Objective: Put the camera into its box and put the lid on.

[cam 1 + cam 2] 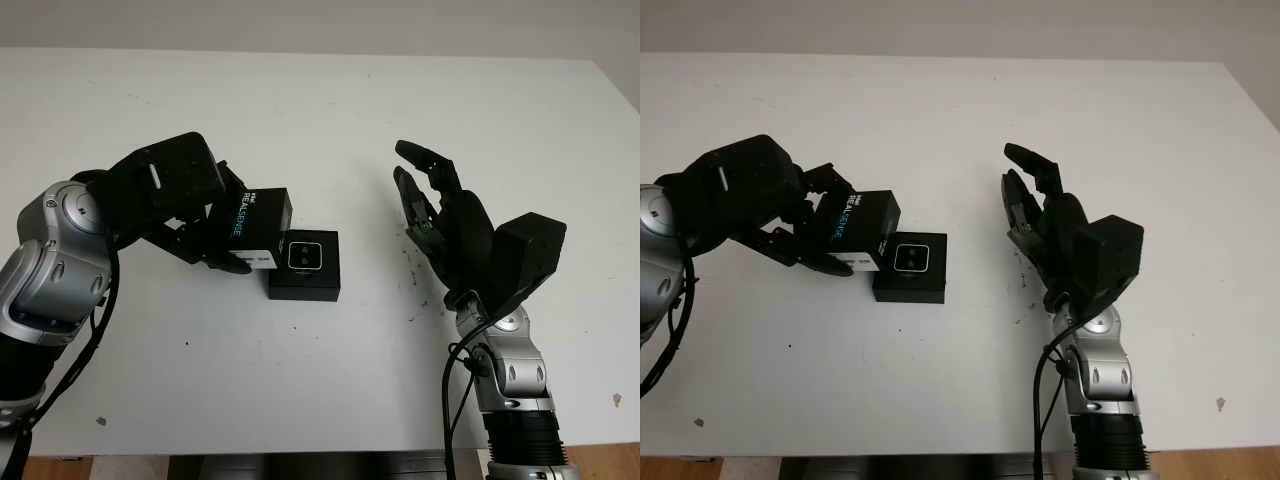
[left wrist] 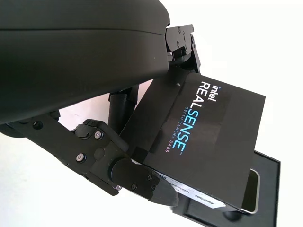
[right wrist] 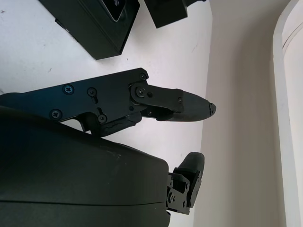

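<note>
Between the left hand's (image 1: 195, 215) fingers (image 2: 137, 182), the lid (image 1: 258, 225) overlaps the box (image 1: 305, 280).

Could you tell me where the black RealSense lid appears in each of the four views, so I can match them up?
Left eye view: lid left of centre, tilted, gripped by the left hand, overlapping the box.
Right eye view: lid left of centre, same grip.
Left wrist view: lid between the fingers.
Right wrist view: I cannot tell the lid apart there.
Shared landmark: the camera lying in the box.
</note>
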You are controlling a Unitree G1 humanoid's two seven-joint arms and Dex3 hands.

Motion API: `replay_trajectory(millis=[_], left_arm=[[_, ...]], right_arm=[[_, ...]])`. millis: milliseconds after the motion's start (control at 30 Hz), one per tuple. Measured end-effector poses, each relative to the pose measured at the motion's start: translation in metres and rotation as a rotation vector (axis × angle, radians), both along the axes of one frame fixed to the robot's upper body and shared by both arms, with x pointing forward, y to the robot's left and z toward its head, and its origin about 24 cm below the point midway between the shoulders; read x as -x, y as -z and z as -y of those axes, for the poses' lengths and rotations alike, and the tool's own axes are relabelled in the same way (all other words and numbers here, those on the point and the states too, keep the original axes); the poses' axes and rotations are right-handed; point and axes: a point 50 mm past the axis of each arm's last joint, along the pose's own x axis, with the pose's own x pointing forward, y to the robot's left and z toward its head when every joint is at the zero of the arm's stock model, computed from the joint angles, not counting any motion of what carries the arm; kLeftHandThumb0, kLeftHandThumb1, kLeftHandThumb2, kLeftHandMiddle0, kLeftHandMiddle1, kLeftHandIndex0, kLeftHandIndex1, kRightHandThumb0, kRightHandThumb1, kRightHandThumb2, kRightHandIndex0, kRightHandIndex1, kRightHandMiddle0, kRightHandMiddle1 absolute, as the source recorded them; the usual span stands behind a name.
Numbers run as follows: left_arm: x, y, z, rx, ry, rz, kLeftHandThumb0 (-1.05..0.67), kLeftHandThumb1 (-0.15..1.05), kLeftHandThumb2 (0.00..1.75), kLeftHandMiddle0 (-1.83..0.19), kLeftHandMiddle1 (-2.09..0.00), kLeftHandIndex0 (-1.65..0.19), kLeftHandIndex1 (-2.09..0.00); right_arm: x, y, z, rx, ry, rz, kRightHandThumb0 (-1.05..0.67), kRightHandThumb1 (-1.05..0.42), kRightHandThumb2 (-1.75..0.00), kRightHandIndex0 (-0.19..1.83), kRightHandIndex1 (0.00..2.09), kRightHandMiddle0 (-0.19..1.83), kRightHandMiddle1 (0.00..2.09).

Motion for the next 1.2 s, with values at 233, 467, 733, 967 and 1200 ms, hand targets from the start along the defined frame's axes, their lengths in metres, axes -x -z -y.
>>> replay_trajectory(millis=[233,467,733,967,1200], left_arm=[[-0.003,0.003,0.004,0.009,0.01,-0.001,-0.3,1.05,0.38,-0.31,-2.03,-0.21,-1.9],[-0.003,0.007,0.009,0.046,0.013,-0.022,-0.29,1.05,0.38,-0.33,-2.04,-0.22,-1.91],[-0.002,0.009,0.012,0.041,0.025,-0.035,-0.28,1.05,0.38,-0.36,-2.02,-0.27,-1.9],[0.0,0.011,0.02,0.045,0.049,-0.045,-0.3,1.05,0.36,-0.31,-1.96,-0.26,-1.86],[0.001,0.015,0.026,0.061,0.057,-0.064,-0.3,1.05,0.37,-0.27,-2.01,-0.19,-1.94]], right_arm=[[0.0,0.0,0.0,0.004,-0.002,0.012,-0.59,-1.05,-0.48,0.14,0.05,-0.18,0.97],[0.0,0.001,-0.001,0.006,-0.007,0.011,-0.6,-1.05,-0.49,0.14,0.05,-0.18,1.0],[0.0,0.002,-0.006,0.013,-0.008,0.009,-0.6,-1.05,-0.49,0.14,0.05,-0.19,0.99],[0.0,0.002,-0.007,0.015,-0.002,0.009,-0.59,-1.05,-0.5,0.15,0.06,-0.16,0.93],[0.0,0.002,-0.008,0.009,-0.003,0.009,-0.6,-1.05,-0.49,0.15,0.06,-0.16,0.91]])
